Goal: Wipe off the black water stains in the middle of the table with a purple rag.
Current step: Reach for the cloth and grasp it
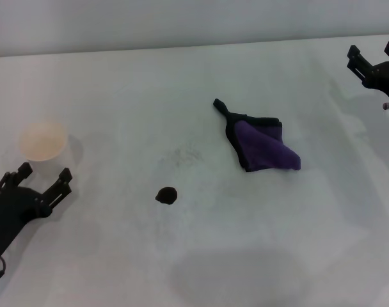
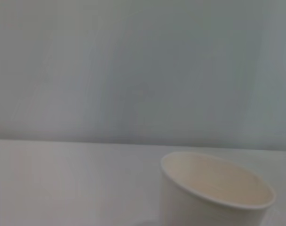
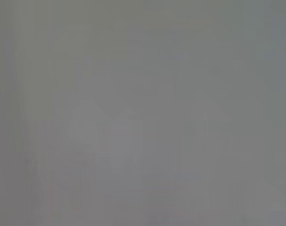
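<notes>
The purple rag (image 1: pixel 263 144), folded with a dark edge and a black tail, lies on the white table (image 1: pixel 201 256) right of centre. The black water stain (image 1: pixel 166 195), a small roundish blot, sits left of the rag, near the middle. My left gripper (image 1: pixel 45 174) is open at the near left, beside a cup and well left of the stain. My right gripper (image 1: pixel 372 52) is open at the far right edge, away from the rag. The right wrist view shows only a plain grey surface.
A white paper cup (image 1: pixel 43 141) stands at the left, just beyond my left gripper; it also shows in the left wrist view (image 2: pixel 213 193). A faint grey speckled smudge (image 1: pixel 182 155) lies between stain and rag. A wall runs behind the table's far edge.
</notes>
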Robot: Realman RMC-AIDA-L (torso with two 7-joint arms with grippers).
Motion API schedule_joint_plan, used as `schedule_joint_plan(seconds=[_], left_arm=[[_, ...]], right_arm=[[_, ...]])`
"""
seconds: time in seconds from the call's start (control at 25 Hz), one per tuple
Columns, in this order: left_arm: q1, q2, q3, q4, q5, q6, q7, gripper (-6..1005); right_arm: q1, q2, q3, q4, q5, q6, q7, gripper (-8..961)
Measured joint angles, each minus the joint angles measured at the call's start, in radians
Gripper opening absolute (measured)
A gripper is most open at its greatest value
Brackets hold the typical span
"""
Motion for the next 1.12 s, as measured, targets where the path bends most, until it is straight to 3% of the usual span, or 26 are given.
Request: schedule_joint_plan(seconds=[0.32, 0.56, 0.72, 0.8, 0.96, 1.12], left_arm=[[0.031, 0.000, -0.002, -0.033, -0.059, -0.025, -0.012, 887], [0.096, 0.003, -0.046, -0.035, -0.066, -0.173, -0.024, 888], [0.138, 0.005, -0.094, -0.035, -0.067, -0.248, -0.018, 885], [0.149, 0.008, -0.112, -0.032, -0.067, -0.260, -0.015, 884], [0.153, 0.011, -0.148, -0.026, -0.071, -0.255, -0.012, 884], [0.155, 0.011, -0.210, -0.031, -0.111, -0.254, -0.011, 885]], right_arm=[[0.013, 0.000, -0.022, 0.005, -0.004, 0.005, 0.033, 843], [0.018, -0.009, -0.103, 0.048, -0.015, 0.016, 0.262, 844], [0.022, -0.033, -0.208, 0.136, -0.039, 0.006, 0.385, 843], [0.022, -0.054, -0.229, 0.210, -0.109, -0.015, 0.461, 843], [0.048, -0.113, -0.232, 0.361, -0.363, -0.131, 0.678, 842], [0.125, -0.143, -0.226, 0.454, -0.695, -0.262, 0.957, 843]])
